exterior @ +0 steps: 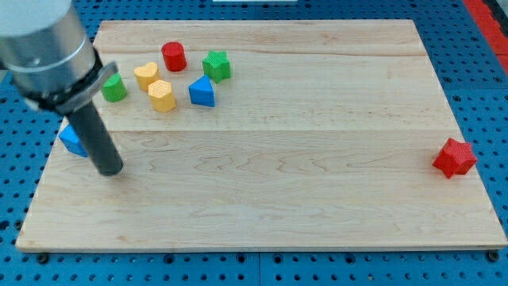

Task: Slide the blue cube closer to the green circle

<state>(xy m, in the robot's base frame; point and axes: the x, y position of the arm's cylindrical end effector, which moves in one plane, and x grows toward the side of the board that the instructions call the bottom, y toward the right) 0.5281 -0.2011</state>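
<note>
Camera view: the tip (111, 170) stood just right of the blue cube (73, 141); no pincer showed. A rightward push risked missing the green circle (113, 88).

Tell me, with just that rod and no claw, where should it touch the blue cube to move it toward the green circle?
It cannot grip, only push. The blue cube sits at the board's left edge, partly hidden behind the rod; the green circle lies toward the view's top and slightly right. So my tip should probably press the cube's bottom-left face. It now rests right of the cube and slightly below, so it must circle round first.
</note>
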